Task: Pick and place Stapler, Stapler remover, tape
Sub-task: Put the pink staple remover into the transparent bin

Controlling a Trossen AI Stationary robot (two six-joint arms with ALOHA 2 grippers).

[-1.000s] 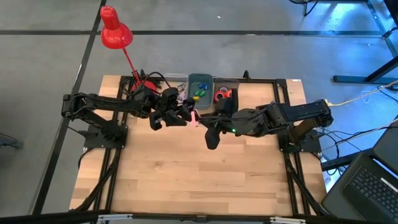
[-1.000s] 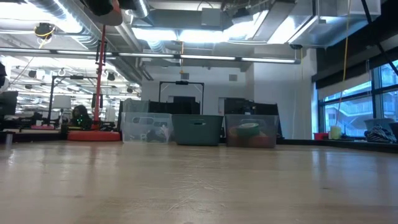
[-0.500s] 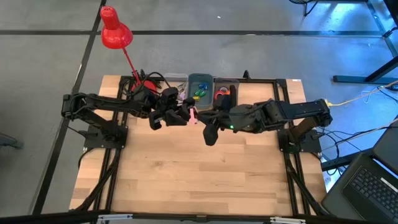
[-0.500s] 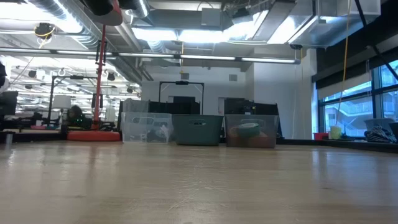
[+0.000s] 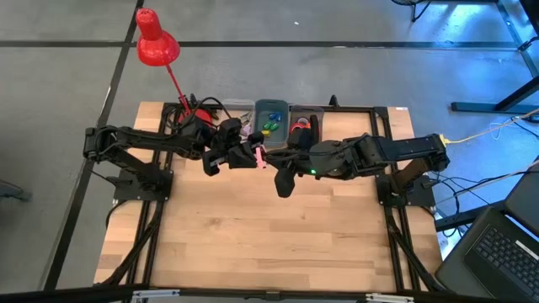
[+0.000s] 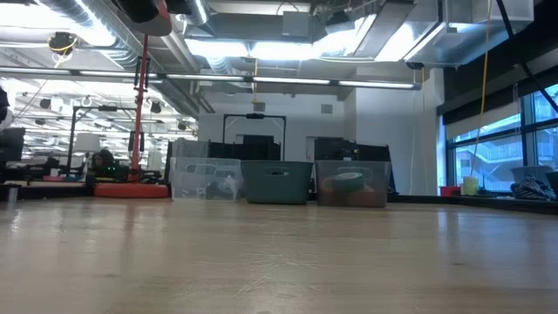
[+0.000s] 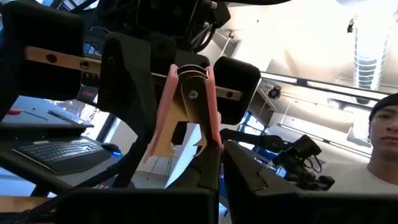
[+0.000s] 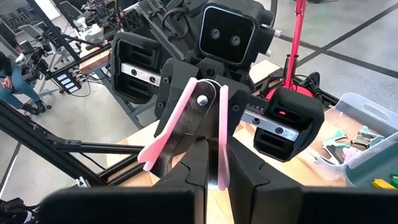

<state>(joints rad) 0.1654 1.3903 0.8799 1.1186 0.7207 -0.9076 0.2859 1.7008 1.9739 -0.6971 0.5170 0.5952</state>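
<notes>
The pink staple remover (image 5: 258, 157) is lifted clear of the table between my two grippers, which face each other in front of the far bins. My left gripper (image 5: 249, 156) comes from the table's left and my right gripper (image 5: 273, 160) from its right, and both are shut on the remover. The remover's riveted end (image 8: 202, 99) is up, and its pink handles spread downward. Red-orange tape rings (image 5: 300, 129) lie in the dark bin (image 5: 313, 112). I cannot make out the stapler. Neither gripper shows in the low view. My left gripper pinches the staple remover between its two fingers, with one pink handle's lower end (image 7: 216, 144) running into the narrow gap between them. It reaches in roughly level from the table's left. The remover is clear of the table with its riveted end up. My right gripper pinches the same remover from the opposite side, with the straight pink handle (image 8: 222, 177) down in the gap between its two fingers. It comes roughly level from the table's right. The other handle (image 8: 152, 155) sticks out free to one side.
Three bins stand in a row at the far edge: a clear one (image 5: 238, 108), a teal one (image 5: 279, 107) holding small coloured pieces, and the dark one. A red lamp (image 5: 157, 40) stands at the far left. Bare wood (image 5: 269, 236) fills the near half of the table. A person shows in the left wrist view.
My right gripper has kept hold of the staple remover in the air, and my left gripper has closed on it. In the last half second it has stayed almost still. The remover has stayed lifted between the two grippers.
</notes>
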